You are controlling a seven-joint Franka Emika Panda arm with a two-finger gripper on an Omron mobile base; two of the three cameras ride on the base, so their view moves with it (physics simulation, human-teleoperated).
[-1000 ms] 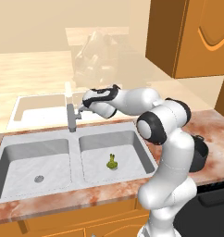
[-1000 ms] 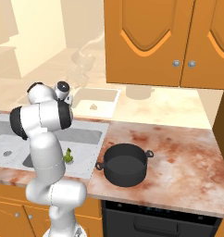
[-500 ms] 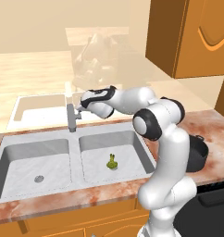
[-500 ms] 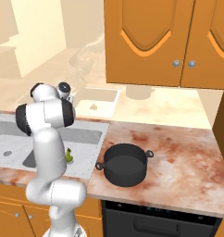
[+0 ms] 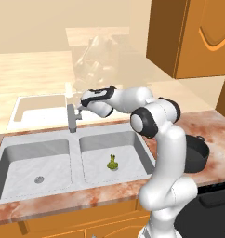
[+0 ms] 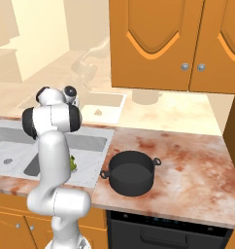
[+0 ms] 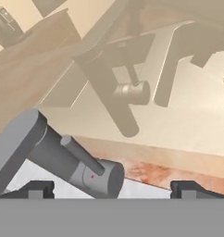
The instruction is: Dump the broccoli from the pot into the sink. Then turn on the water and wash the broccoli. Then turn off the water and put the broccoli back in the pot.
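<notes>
Left base view: my arm reaches level over the sink [image 5: 12, 153], pincer [image 5: 82, 108] beside the faucet [image 5: 71, 118]; the broccoli [image 5: 113, 162] sits stalk-up in the right basin; little changed since before.

Right base view: the pot [image 6: 131, 172] stands upright on the worktop [image 6: 187, 160] (apart from the sink).

Hand view: my fingertips [image 7: 36, 189] stand apart, the faucet's lever between them.

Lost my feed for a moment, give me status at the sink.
Gripper open, empty, at the faucet handle. Broccoli lying in the right basin of the sink, no water running. Pot upright on the counter. Nothing blocking.
</notes>
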